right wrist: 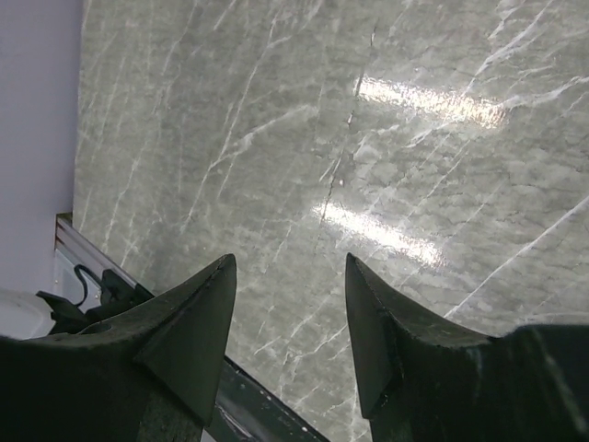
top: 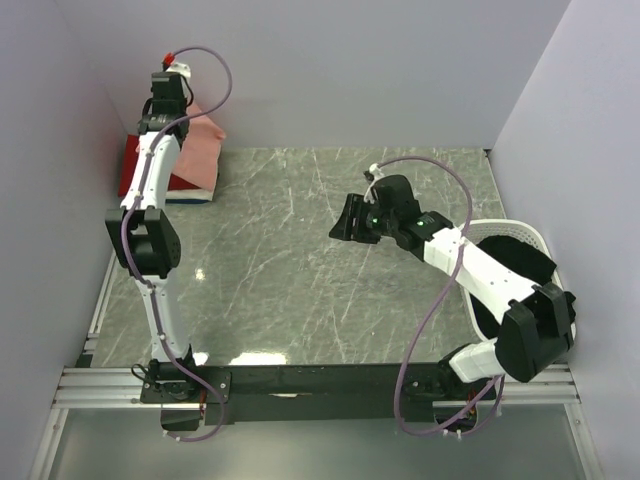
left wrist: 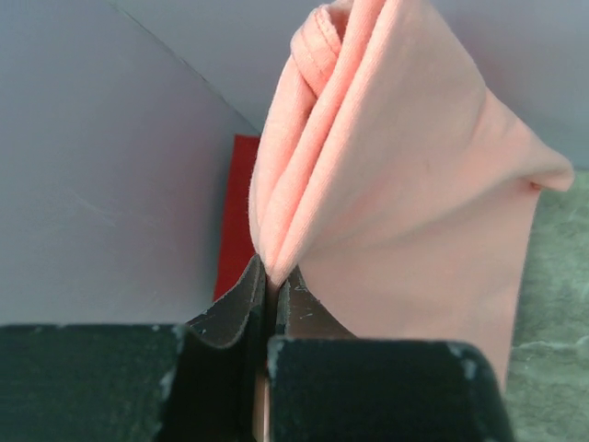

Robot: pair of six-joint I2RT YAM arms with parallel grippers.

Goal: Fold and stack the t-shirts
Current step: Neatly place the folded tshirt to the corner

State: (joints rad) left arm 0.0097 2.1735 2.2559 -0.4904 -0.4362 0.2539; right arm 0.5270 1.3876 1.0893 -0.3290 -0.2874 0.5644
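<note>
My left gripper (top: 172,118) is at the far left corner, shut on a fold of the salmon-pink t-shirt (top: 198,150), which hangs bunched above the folded deep red t-shirt (top: 133,166). In the left wrist view the gripper (left wrist: 272,276) pinches the pink shirt (left wrist: 405,175), with the red shirt (left wrist: 237,212) behind it against the wall. My right gripper (top: 345,220) is open and empty above the middle of the table; in the right wrist view its fingertips (right wrist: 290,262) stand apart over bare marble. A black t-shirt (top: 520,255) lies in the basket. The white t-shirt is under the red one.
A white slatted basket (top: 542,240) stands at the right edge under the right arm. Walls close in the left, back and right sides. A metal rail (top: 110,385) with the arm bases runs along the near edge of the marble table (top: 280,270).
</note>
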